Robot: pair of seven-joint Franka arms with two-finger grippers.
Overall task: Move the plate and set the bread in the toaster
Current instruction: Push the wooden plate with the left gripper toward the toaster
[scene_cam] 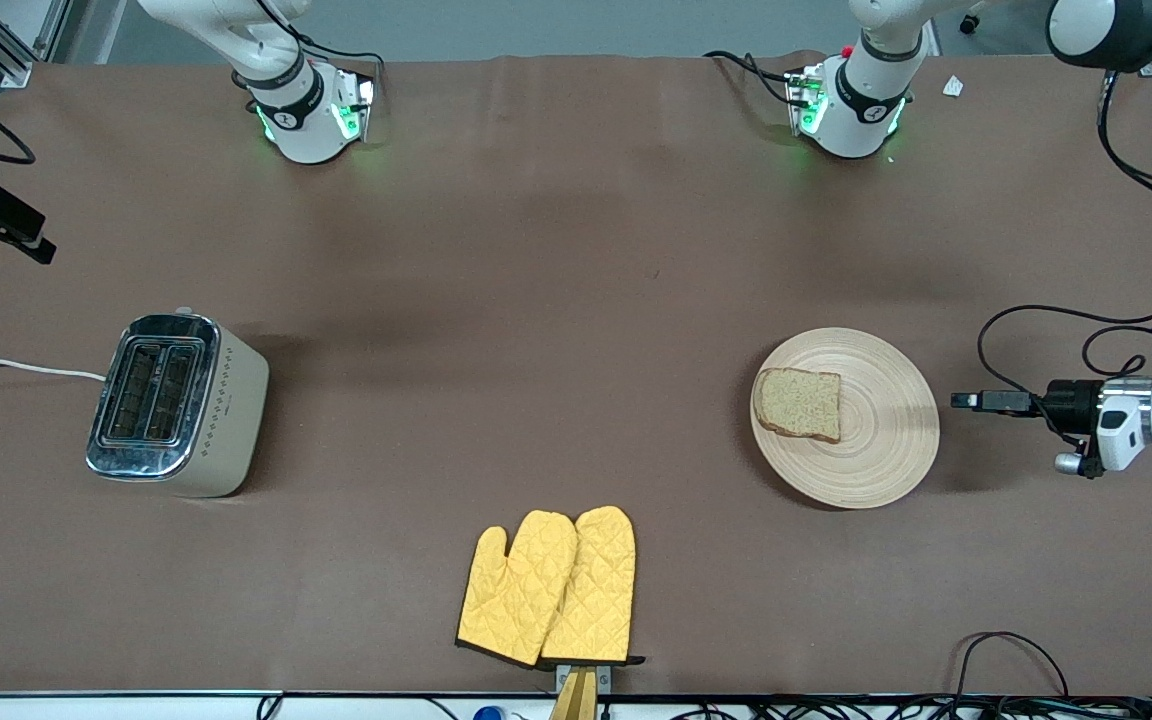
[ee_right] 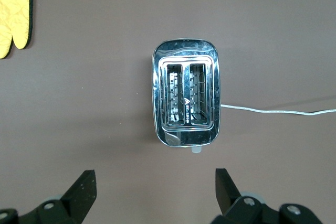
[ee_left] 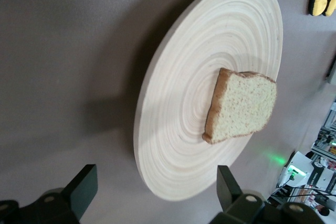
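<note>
The light wooden plate (scene_cam: 886,440) lies toward the left arm's end of the table, with the brown bread slice (scene_cam: 798,403) flat on it. My left gripper (scene_cam: 966,401) is low beside the plate's rim, open and empty. In the left wrist view its open fingers (ee_left: 84,187) frame the plate's edge (ee_left: 178,129), with the bread (ee_left: 241,106) past it. The cream and chrome toaster (scene_cam: 176,405) stands toward the right arm's end, slots empty. My right gripper (ee_right: 155,182) hangs open and empty high above the table beside the toaster (ee_right: 186,98).
A pair of yellow oven mitts (scene_cam: 551,590) lies near the front edge, midway between the toaster and the plate. The toaster's white cord (scene_cam: 16,368) runs off the table's end. Black cables loop (scene_cam: 1036,330) by the left arm.
</note>
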